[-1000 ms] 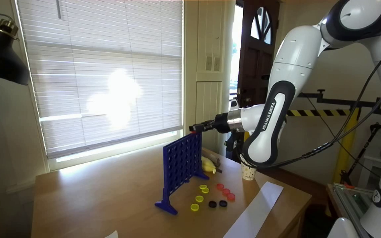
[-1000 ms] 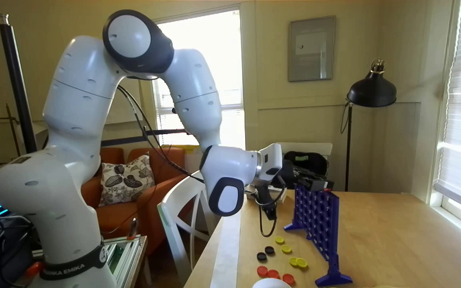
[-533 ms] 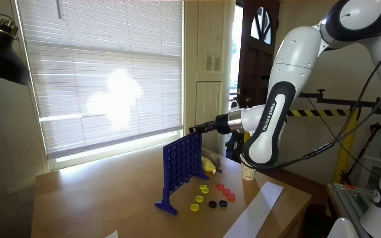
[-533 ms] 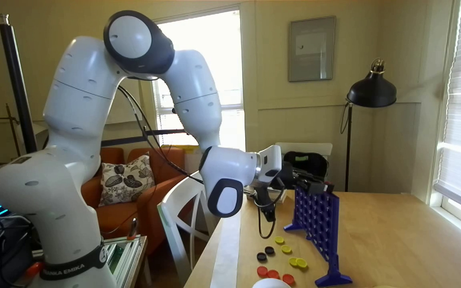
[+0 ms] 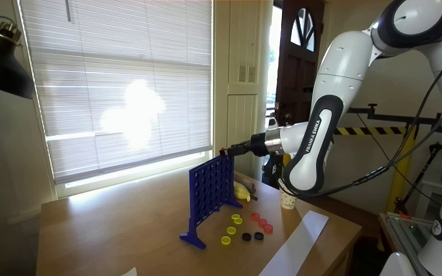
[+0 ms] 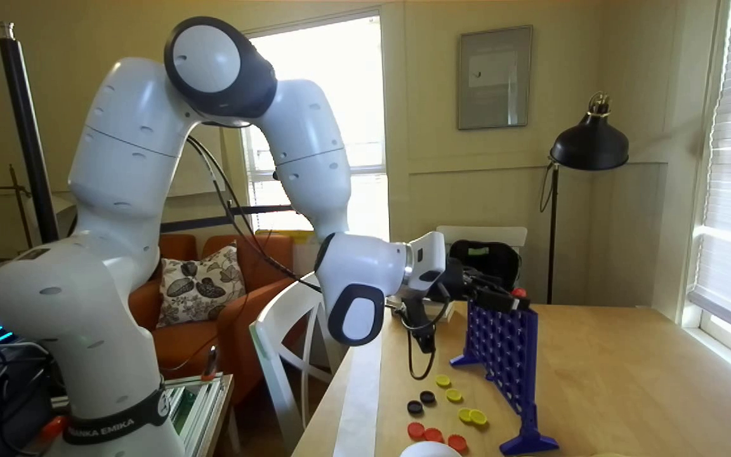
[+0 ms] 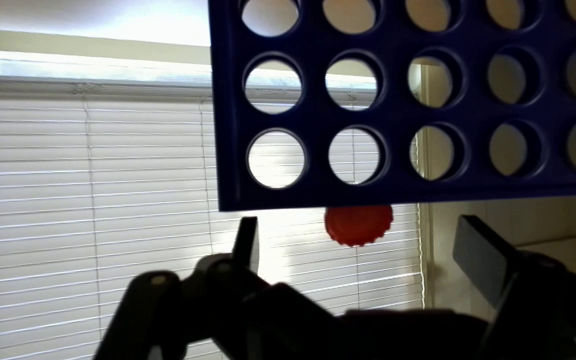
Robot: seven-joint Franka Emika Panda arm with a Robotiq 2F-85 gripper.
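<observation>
On the tabletop (image 5: 109, 230), in an exterior view, the blue grid (image 5: 211, 188) was found upright. A red disc (image 7: 359, 225) was seen protruding above its top edge. The pincer (image 7: 358, 231) was spread wide around it; gaps were noted on both sides. To the right, four yellow discs (image 5: 231, 230), two black discs (image 5: 246, 237) and three red discs (image 5: 262, 222) were seen lying, then a patterned cup (image 5: 288, 201).
</observation>
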